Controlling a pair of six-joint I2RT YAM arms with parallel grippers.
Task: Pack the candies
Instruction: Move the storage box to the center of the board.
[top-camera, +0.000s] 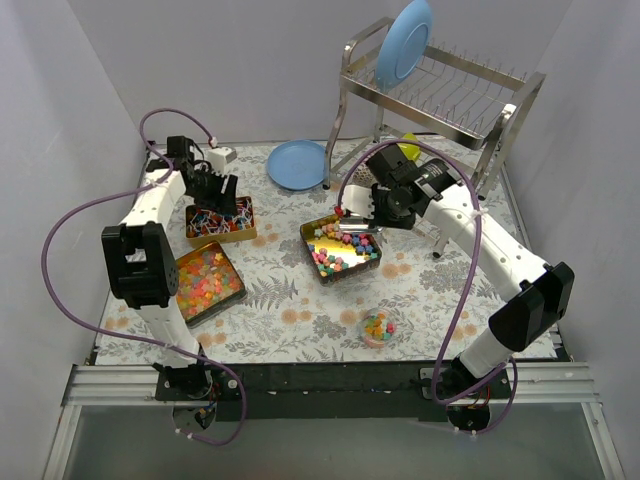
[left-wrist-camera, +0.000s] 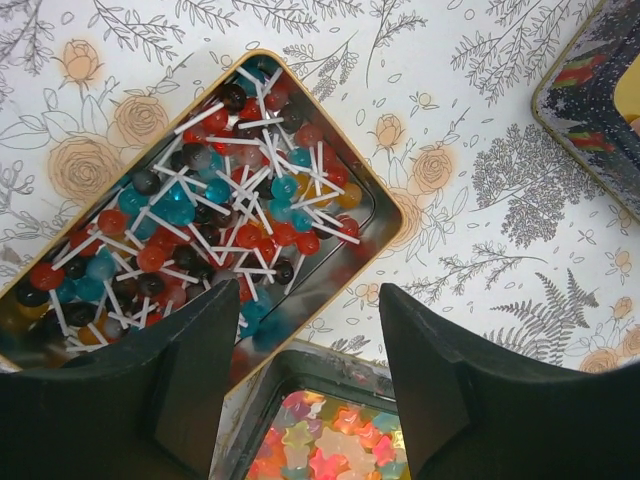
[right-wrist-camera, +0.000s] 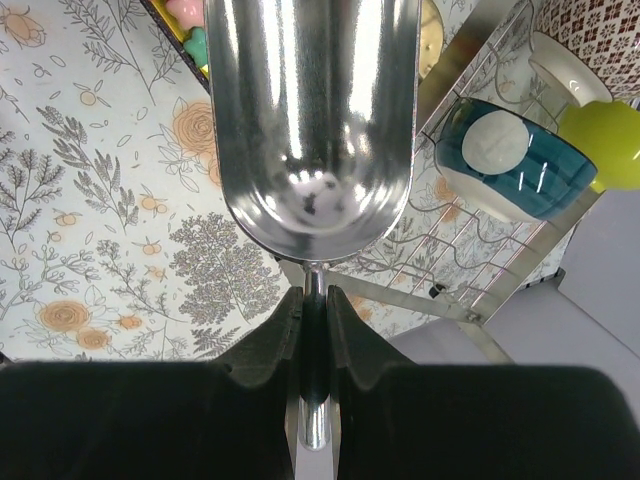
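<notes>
The candies lie in four places: an open gold tin (top-camera: 366, 252) mid-table holding a loose mix (top-camera: 333, 252), a tin of star-shaped ones (top-camera: 205, 278) at the left, a tin of lollipops behind it, and a small cup (top-camera: 377, 326) near the front. My right gripper (right-wrist-camera: 314, 300) is shut on the handle of a metal scoop (right-wrist-camera: 310, 120), whose bowl looks empty and hangs over the mid-table tin's far edge. My left gripper (left-wrist-camera: 308, 300) is open with nothing between its fingers, hovering above the tin of lollipops (left-wrist-camera: 200, 220). The star candies (left-wrist-camera: 340, 440) show just below it.
A dish rack (top-camera: 440, 90) with a blue plate (top-camera: 404, 40) stands at the back right. A second blue plate (top-camera: 297, 163) lies flat behind the tins. A teal bowl (right-wrist-camera: 510, 160) and a yellow-green object (right-wrist-camera: 600, 140) sit on the rack's lower shelf.
</notes>
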